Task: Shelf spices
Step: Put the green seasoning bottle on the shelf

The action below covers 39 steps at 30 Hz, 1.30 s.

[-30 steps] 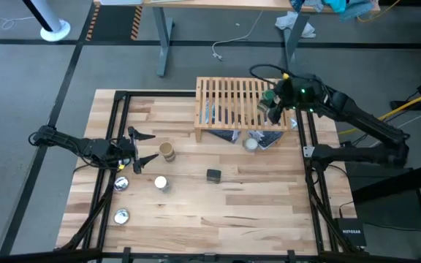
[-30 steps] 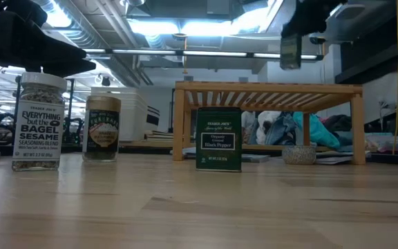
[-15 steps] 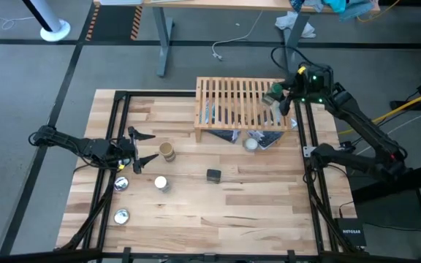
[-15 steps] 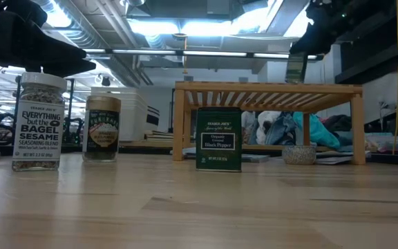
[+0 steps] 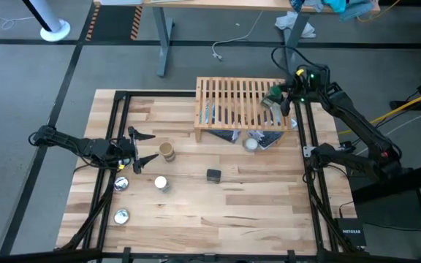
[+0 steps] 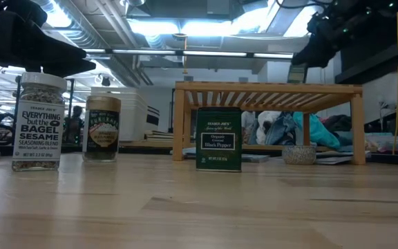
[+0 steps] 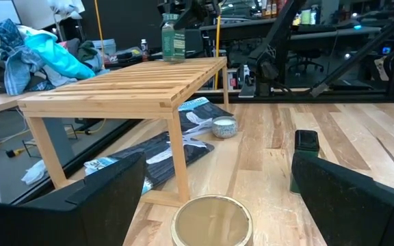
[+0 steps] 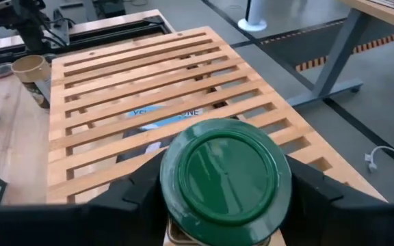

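Fingers of the right gripper are clamped on either side of the green-lidded jar, holding it at the shelf, by its right end near the far corner. From the left wrist view the jar looks to be standing on the slats, but I can't tell whether its base is truly down or just above them.

Left gripper waits w/ fingers spread wide, just beside the tan-brown jar on the table's left side. White-capped jar and dark tin stand on the tabletop, not yet shelved.

Risks from here, as I judge them:
- Slats have gaps. If the jar's base lands half over a gap or on one slat only, it could tilt when let go.
- Jar sits near the shelf's right edge. Release w/ any sideways drag and it may tip off that end, or roll under.
- Opening the fingers before the base is fully down = short drop and a wobble; tall narrow jar, so prob. easy to topple.
- Pulling the arm back low could catch the lid or nudge the shelf, which looks light.
- Left arm's reach for its jar shouldn't clash; arms are well apart.
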Each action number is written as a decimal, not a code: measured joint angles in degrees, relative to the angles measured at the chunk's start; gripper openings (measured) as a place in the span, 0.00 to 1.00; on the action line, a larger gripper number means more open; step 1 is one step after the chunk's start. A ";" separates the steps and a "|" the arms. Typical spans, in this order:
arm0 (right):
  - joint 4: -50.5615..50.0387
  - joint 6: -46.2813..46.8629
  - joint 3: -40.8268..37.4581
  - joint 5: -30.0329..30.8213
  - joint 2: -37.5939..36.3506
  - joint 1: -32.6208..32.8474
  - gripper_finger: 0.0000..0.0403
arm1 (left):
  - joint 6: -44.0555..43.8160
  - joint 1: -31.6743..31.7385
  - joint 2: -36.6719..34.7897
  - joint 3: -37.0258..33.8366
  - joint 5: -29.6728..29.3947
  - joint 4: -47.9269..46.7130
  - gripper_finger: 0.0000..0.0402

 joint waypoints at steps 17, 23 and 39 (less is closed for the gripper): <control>2.91 -0.03 -0.03 -1.28 2.26 0.07 0.53 | 0.02 0.01 0.02 0.00 0.00 0.00 0.90; 2.91 0.03 -0.03 -1.26 2.26 0.16 0.53 | 0.02 0.00 0.02 0.01 0.01 0.00 0.90; 2.91 2.63 -0.03 -1.10 2.26 0.15 0.53 | 0.02 0.01 0.02 0.01 0.00 0.00 0.90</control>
